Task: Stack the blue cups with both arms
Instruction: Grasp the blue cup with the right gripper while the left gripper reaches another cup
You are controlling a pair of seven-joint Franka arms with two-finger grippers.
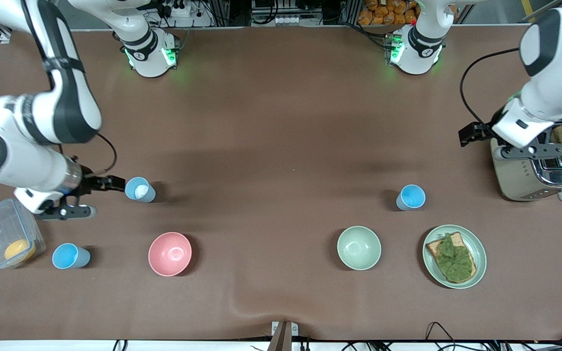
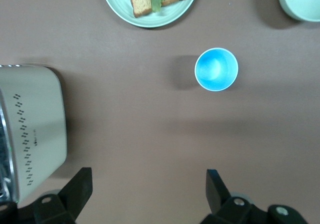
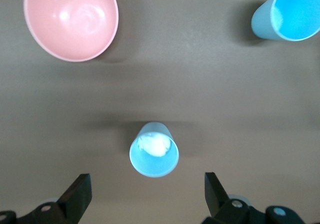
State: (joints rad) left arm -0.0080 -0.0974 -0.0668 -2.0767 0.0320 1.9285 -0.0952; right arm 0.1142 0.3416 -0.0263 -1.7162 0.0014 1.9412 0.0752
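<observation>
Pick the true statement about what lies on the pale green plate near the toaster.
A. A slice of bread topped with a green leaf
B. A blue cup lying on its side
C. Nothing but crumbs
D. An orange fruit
A: the pale green plate holds a slice of bread with a green leaf on top, seen in the front view and partly in the left wrist view.

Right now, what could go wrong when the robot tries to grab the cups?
The open right pincer is close to a light cup, so a nudge might tip it. The left pincer hangs beside the toaster, so it might bump it on its way to the other cup.
</observation>
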